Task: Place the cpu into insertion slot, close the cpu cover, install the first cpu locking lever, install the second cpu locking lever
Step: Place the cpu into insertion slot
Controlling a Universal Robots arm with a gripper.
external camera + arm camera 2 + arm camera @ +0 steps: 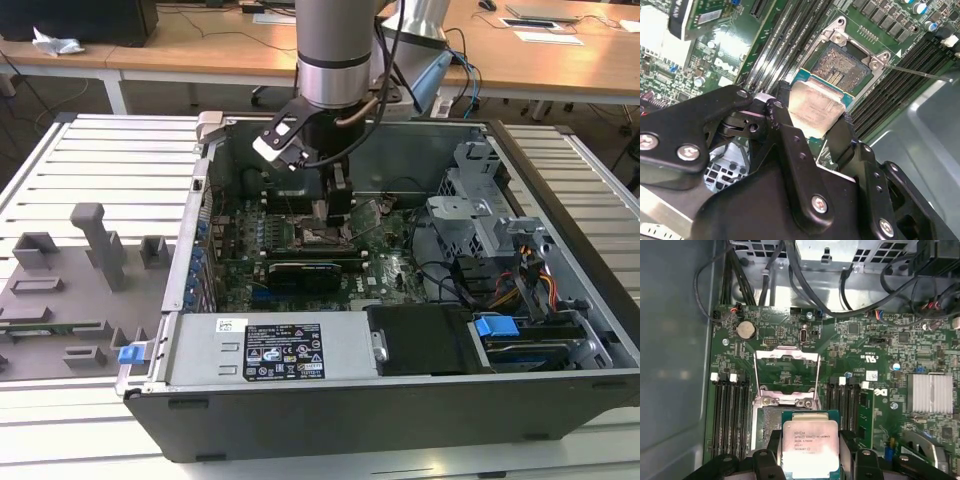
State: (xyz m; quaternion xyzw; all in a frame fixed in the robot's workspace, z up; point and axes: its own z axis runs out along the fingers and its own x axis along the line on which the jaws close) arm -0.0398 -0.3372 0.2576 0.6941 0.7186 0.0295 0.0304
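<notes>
Gripping the cpu (812, 107) by two opposite edges, the gripper (815, 111) is clenched on the chip, whose silvery top face is up and whose green border shows between the black fingers (785, 107). The chip sits right at the insertion slot (847, 67), overlapping one side of it in both wrist views. I can't tell if it touches the socket yet. The pale pin grid beyond the chip lies bare. The cpu cover (786, 353) is flipped open past the socket, with green board visible through its square window. One thin locking lever (920, 73) is swung out over the memory slots (895, 75), unlatched. Banks of those long dark slots flank the socket on both sides. In the exterior view the arm (335, 50) comes straight down into the open computer case (400, 400), around the middle of the motherboard (390, 275). On the exterior view's left, a grey fixture tray (60, 300) lies on the slatted table (100, 150).
</notes>
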